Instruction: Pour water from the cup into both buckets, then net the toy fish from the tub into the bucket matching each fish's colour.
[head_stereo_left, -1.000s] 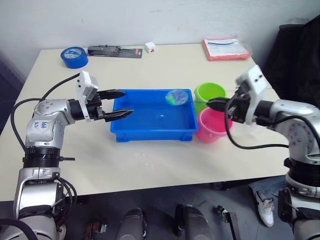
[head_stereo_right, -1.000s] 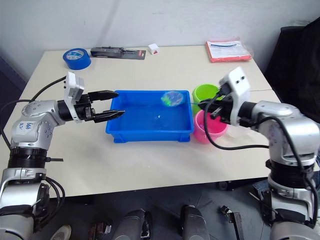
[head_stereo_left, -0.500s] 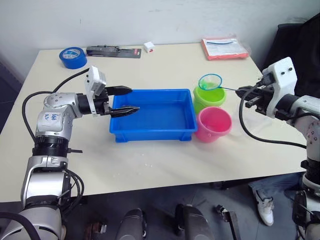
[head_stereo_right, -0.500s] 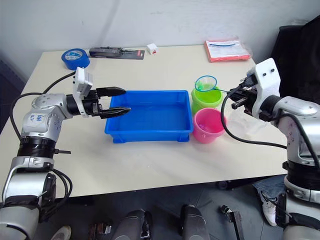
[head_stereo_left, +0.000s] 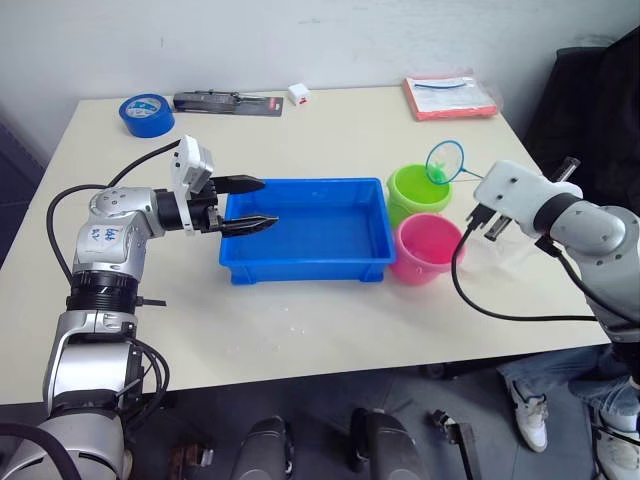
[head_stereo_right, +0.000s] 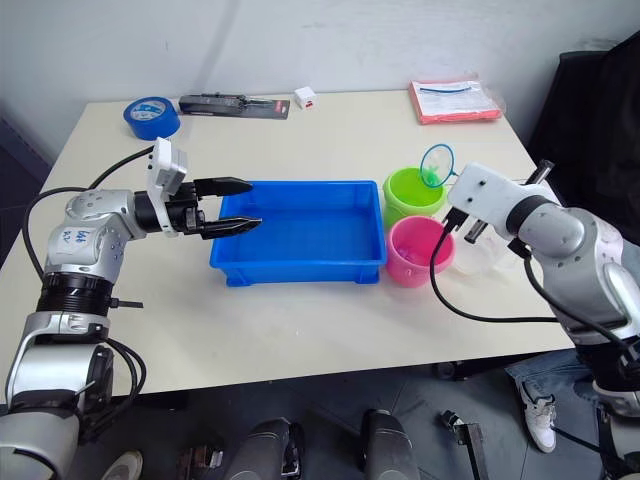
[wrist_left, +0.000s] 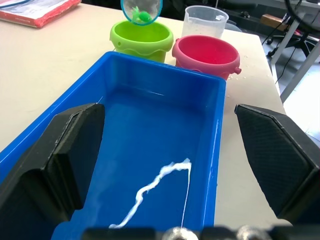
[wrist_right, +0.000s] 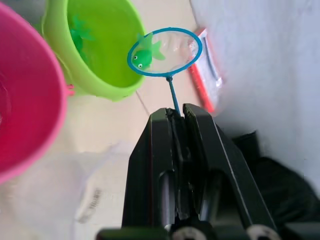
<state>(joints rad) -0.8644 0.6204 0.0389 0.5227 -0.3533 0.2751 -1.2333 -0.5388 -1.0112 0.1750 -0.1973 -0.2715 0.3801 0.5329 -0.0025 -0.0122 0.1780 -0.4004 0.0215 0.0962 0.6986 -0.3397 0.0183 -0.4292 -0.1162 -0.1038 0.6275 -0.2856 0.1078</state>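
One green fish (wrist_right: 144, 56) sits in the net (wrist_right: 165, 51), clamped by the right claw (wrist_right: 175, 112).

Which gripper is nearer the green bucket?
Right. The right gripper holds the net above the green bucket; the left gripper is across the tub.

The blue tub (head_stereo_left: 305, 231) holds only shallow water. Beside its right end stand the lime green bucket (head_stereo_left: 418, 190) and pink bucket (head_stereo_left: 428, 249); the clear cup (wrist_left: 205, 21) stands just right of the pink one. The net (wrist_right: 165, 51) holds a green fish (wrist_right: 145, 56) above the green bucket's rim.
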